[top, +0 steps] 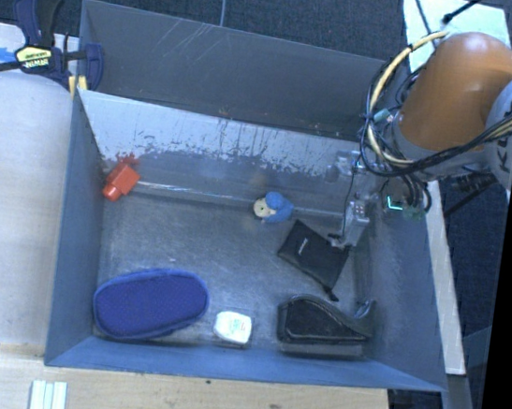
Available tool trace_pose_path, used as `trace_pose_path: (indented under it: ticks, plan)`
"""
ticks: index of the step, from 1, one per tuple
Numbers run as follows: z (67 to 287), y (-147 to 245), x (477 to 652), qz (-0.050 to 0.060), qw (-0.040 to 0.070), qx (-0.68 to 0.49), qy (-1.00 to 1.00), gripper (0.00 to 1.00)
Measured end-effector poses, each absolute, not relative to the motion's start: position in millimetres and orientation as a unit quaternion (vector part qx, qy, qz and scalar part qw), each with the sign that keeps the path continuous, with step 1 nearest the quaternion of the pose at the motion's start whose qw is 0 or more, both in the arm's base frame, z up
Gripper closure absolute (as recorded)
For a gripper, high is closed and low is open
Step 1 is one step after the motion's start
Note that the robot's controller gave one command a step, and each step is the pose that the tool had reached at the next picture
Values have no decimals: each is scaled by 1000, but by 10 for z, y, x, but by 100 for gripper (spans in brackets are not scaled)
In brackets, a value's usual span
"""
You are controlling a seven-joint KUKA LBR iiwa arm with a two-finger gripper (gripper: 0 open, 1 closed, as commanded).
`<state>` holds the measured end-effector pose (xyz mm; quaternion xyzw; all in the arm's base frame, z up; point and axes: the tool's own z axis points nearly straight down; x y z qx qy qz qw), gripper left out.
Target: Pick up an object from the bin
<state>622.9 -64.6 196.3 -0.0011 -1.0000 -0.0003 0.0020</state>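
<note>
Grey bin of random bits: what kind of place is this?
Probably a robotics lab bench for grasping tests. A cabled robot arm reaches into a grey metal bin, its gripper by a flat black piece; unrelated oddments lie loose: a blue oval pad, a small orange piece.

A blue pouch [150, 302], white disc [233, 327] and black wedge [322, 326] lie in a row.

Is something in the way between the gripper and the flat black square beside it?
Nothing visible is. The gripper sits at the right edge of the black square, with no thing between them. The black wedge lies nearer the front wall, not in that path.
</note>
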Motion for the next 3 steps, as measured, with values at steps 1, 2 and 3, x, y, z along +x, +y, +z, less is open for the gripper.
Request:
trace_pose_path:
  ticks: [1, 2, 3]
  plan:
    - [658, -579, 6048, 0, 1, 30, -1000, 0]
    - [713, -585, 6075, 0, -3, 31, -1000, 100]
    - [2167, -672, 5491, 1, -5, 41, -999, 100]
